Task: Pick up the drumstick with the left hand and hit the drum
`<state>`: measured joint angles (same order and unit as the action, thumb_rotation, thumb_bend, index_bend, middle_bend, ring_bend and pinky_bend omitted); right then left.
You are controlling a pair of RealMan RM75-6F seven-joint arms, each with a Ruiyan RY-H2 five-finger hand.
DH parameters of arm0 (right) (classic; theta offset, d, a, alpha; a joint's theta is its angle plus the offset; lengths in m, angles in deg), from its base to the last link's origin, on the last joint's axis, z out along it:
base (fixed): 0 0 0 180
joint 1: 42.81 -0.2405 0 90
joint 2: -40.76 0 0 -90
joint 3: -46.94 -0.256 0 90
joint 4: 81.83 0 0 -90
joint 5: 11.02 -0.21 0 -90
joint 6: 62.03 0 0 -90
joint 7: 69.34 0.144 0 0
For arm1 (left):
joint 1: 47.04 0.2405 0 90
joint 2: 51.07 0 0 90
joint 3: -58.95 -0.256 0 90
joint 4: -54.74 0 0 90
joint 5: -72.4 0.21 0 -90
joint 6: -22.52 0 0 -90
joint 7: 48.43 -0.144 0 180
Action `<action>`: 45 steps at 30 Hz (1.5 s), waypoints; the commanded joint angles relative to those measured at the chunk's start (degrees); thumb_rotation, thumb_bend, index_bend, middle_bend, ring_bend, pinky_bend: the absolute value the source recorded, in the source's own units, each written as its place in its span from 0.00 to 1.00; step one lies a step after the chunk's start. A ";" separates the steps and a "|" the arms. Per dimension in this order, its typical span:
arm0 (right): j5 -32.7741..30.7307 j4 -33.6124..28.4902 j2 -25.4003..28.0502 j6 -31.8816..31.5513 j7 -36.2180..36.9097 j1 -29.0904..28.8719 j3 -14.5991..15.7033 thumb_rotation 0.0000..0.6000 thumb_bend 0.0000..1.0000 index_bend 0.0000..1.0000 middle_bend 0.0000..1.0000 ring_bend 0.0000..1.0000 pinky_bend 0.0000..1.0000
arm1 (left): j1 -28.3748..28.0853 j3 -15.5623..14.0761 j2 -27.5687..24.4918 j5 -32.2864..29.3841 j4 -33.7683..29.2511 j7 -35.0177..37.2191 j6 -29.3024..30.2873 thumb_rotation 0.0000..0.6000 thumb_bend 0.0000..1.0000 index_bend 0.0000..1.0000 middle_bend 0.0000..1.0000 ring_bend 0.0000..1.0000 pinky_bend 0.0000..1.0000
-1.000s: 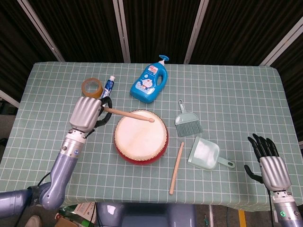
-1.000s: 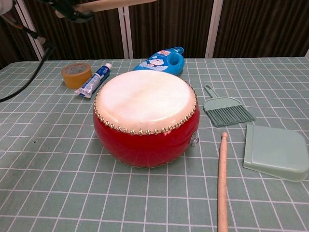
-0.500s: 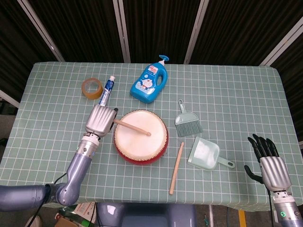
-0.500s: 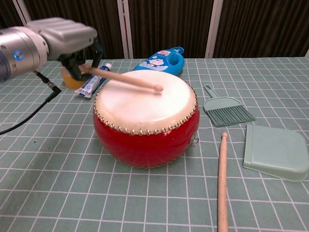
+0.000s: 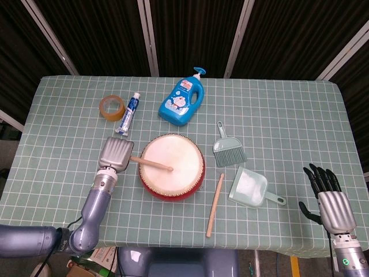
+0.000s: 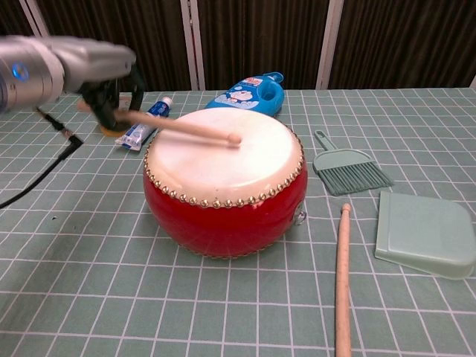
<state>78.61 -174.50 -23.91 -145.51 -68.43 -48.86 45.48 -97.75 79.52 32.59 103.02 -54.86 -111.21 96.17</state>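
A red drum (image 5: 171,166) (image 6: 224,179) with a pale skin stands mid-table. My left hand (image 5: 115,153) (image 6: 100,71) grips a wooden drumstick (image 5: 151,164) (image 6: 178,127) just left of the drum. The stick reaches right over the skin, its rounded tip low near the skin's middle; whether it touches I cannot tell. A second drumstick (image 5: 215,205) (image 6: 343,279) lies on the cloth to the right of the drum. My right hand (image 5: 330,199) hangs at the table's front right corner, fingers apart and holding nothing.
Behind the drum lie a tape roll (image 5: 112,107), a toothpaste tube (image 5: 128,113) and a blue bottle (image 5: 183,99). A green brush (image 5: 228,149) and dustpan (image 5: 249,187) sit right of the drum. The green checked tablecloth (image 5: 277,121) covers the table.
My left hand has come down and toward the table's front with the drumstick. The stick's tip has swung from the drum's far rim down to near the middle of the skin.
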 commanded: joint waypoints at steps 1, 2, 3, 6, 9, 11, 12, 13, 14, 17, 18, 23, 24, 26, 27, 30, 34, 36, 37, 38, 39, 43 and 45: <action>0.06 -0.06 -0.06 0.00 -0.18 -0.01 0.02 1.00 0.35 0.00 0.00 0.00 0.00 | 2.20 7.05 -4.38 16.16 -7.30 17.71 3.72 1.00 0.64 0.76 1.00 1.00 1.00; 0.06 -0.04 -0.08 0.00 -0.22 -0.01 0.02 1.00 0.35 0.00 0.00 0.00 0.00 | 2.15 7.42 -4.86 16.31 -7.76 17.81 3.95 1.00 0.64 0.76 1.00 1.00 1.00; 0.06 -0.03 -0.09 -0.02 -0.25 -0.01 0.00 1.00 0.35 0.00 0.00 0.00 0.00 | 2.10 7.74 -5.28 16.47 -8.17 17.90 4.16 1.00 0.64 0.76 1.00 1.00 1.00; -0.07 -0.02 -0.13 0.08 -0.24 -0.02 -0.03 1.00 0.35 0.00 0.00 0.00 0.00 | 2.05 8.96 -5.62 18.30 -8.69 19.93 5.46 1.00 0.64 0.76 1.00 1.00 1.00; -0.03 -0.01 -0.11 0.08 -0.28 -0.04 -0.04 1.00 0.35 0.00 0.00 0.00 0.00 | 2.23 8.43 -4.89 21.88 -7.82 22.74 6.23 1.00 0.64 0.76 1.00 1.00 1.00; -0.04 -0.02 -0.11 0.13 -0.27 -0.04 -0.01 1.00 0.35 0.00 0.00 0.00 0.00 | 2.33 7.19 -4.77 23.18 -7.08 23.05 6.03 1.00 0.64 0.76 1.00 1.00 1.00; -0.06 -0.03 -0.10 0.16 -0.24 -0.04 0.00 1.00 0.35 0.00 0.00 0.00 0.00 | 2.39 6.32 -4.69 23.65 -6.52 23.03 5.83 1.00 0.64 0.76 1.00 1.00 1.00; -0.06 -0.03 -0.09 0.16 -0.22 -0.04 -0.01 1.00 0.35 0.00 0.00 0.00 0.00 | 2.41 5.63 -4.61 23.79 -6.03 22.82 5.62 1.00 0.64 0.76 1.00 1.00 1.00; -0.05 -0.01 -0.08 0.16 -0.21 -0.05 -0.02 1.00 0.35 0.00 0.00 0.00 0.00 | 2.42 4.89 -4.52 23.81 -5.46 22.53 5.35 1.00 0.64 0.76 1.00 1.00 1.00; -0.04 0.02 -0.08 0.21 -0.12 -0.08 -0.02 1.00 0.35 0.00 0.00 0.00 0.00 | 2.68 1.90 -3.71 23.49 -3.09 21.44 4.58 1.00 0.64 0.76 1.00 1.00 1.00; -0.07 0.03 -0.08 0.25 -0.12 -0.09 -0.02 1.00 0.35 0.00 0.00 0.00 0.00 | 2.87 0.71 -3.28 23.30 -2.13 21.04 4.33 1.00 0.64 0.76 1.00 1.00 1.00; -0.09 0.00 -0.04 0.24 -0.07 -0.08 -0.04 1.00 0.35 0.00 0.00 0.00 0.00 | 4.61 -7.27 0.81 19.08 4.93 18.07 2.20 1.00 0.64 0.76 1.00 1.00 1.00; -0.10 -0.02 0.00 0.20 -0.02 -0.06 -0.05 1.00 0.35 0.00 0.00 0.00 0.00 | 4.64 -8.72 1.09 17.13 5.99 15.94 1.44 1.00 0.64 0.76 1.00 1.00 1.00; -0.09 -0.04 0.04 0.18 0.01 -0.03 -0.03 1.00 0.35 0.00 0.00 0.00 0.00 | 3.99 -11.75 0.68 11.16 7.21 8.73 -0.40 1.00 0.64 0.76 1.00 1.00 1.00; -0.11 -0.02 0.05 0.19 0.04 -0.02 -0.02 1.00 0.35 0.00 0.00 0.00 0.00 | 3.28 -12.85 0.07 7.86 7.01 4.83 -1.29 1.00 0.64 0.76 1.00 1.00 1.00; -0.32 -0.03 0.10 0.39 0.25 -0.03 -0.02 1.00 0.35 0.00 0.00 0.00 0.00 | 0.25 -14.13 -2.57 -3.39 4.41 -6.53 -1.61 1.00 0.64 0.76 1.00 1.00 1.00; -0.38 -0.28 0.26 0.62 0.27 -0.07 0.05 1.00 0.35 0.00 0.00 0.00 0.00 | -1.41 -10.09 -4.43 -8.09 1.27 -6.86 0.61 1.00 0.63 0.76 1.00 1.00 1.00; -0.25 -0.37 0.27 0.56 0.14 -0.07 0.08 1.00 0.35 0.00 0.00 0.00 0.00 | -0.71 -7.78 -5.16 -5.54 -0.01 -2.30 1.11 1.00 0.63 0.76 1.00 1.00 1.00; -0.20 -0.38 0.26 0.55 0.02 -0.06 0.11 1.00 0.35 0.00 0.00 0.00 0.00 | -0.13 -6.85 -5.90 -3.39 -0.92 0.46 1.27 1.00 0.63 0.76 1.00 1.00 1.00; -0.19 -0.38 0.25 0.57 -0.08 -0.06 0.12 1.00 0.35 0.00 0.00 0.00 0.00 | 0.20 -6.34 -6.56 -2.11 -1.71 1.96 1.37 1.00 0.63 0.76 1.00 1.00 1.00; -0.20 -0.39 0.24 0.57 -0.16 -0.06 0.12 1.00 0.35 0.00 0.00 0.00 0.00 | 0.54 -5.83 -7.27 -0.96 -2.61 3.40 1.45 1.00 0.63 0.76 1.00 1.00 1.00; -0.38 -0.41 0.26 0.60 -0.22 -0.02 0.08 1.00 0.35 0.00 0.00 0.00 0.00 | 2.74 -3.32 -10.67 3.45 -7.08 10.95 2.08 1.00 0.63 0.76 1.00 1.00 1.00; -0.36 -0.41 0.27 0.58 -0.27 -0.02 0.08 1.00 0.35 0.00 0.00 0.00 0.00 | 4.03 -2.74 -12.02 5.37 -8.77 14.12 2.54 1.00 0.63 0.76 1.00 1.00 1.00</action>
<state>78.25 -174.91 -23.64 -144.92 -68.70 -48.89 45.56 -96.01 73.65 24.64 102.14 -58.57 -105.58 97.62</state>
